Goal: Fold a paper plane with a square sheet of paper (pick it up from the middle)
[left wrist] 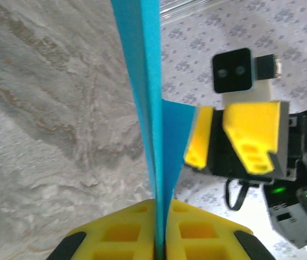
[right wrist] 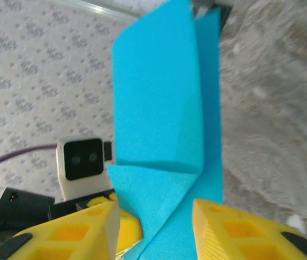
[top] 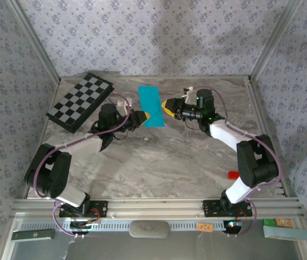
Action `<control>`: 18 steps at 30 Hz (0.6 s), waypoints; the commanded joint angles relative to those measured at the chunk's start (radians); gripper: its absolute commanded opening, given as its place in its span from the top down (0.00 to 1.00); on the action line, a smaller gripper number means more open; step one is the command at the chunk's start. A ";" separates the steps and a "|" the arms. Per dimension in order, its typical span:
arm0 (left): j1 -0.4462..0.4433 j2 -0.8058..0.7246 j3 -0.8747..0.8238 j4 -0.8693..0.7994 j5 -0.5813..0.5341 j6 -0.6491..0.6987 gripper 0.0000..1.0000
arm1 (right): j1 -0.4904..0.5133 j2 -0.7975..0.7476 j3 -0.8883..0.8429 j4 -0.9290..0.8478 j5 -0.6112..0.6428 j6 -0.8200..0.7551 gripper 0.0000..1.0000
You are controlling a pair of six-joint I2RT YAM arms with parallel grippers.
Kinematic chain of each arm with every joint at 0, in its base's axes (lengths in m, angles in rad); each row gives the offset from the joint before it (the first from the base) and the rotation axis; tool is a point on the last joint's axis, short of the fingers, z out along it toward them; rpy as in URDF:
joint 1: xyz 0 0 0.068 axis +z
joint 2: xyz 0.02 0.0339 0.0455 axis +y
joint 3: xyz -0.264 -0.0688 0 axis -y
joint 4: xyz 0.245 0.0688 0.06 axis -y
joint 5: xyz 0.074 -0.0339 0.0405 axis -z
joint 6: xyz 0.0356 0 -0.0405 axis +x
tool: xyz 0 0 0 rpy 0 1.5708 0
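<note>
the blue paper (top: 149, 103) is just right of the checkerboard (top: 80, 100), folded into a long narrow strip of doubled layers. the left gripper (top: 144, 116) sits between the checkerboard and the paper, its yellow fingers (left wrist: 115, 235) pressed together on the paper's near end, the thin edge pinched in the seam between them. the right gripper (top: 167, 105) is on the side of the paper away from the checkerboard, jaws apart. seen from its wrist, the paper runs up between the two pads (right wrist: 77, 233), and i cannot tell whether either touches it. a small red block (top: 233, 174) lies well right of the checkerboard.
</note>
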 commanded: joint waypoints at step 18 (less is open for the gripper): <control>-0.158 0.179 0.497 -1.302 -1.076 0.683 0.93 | -0.078 -0.142 0.023 -0.503 0.367 -0.310 0.32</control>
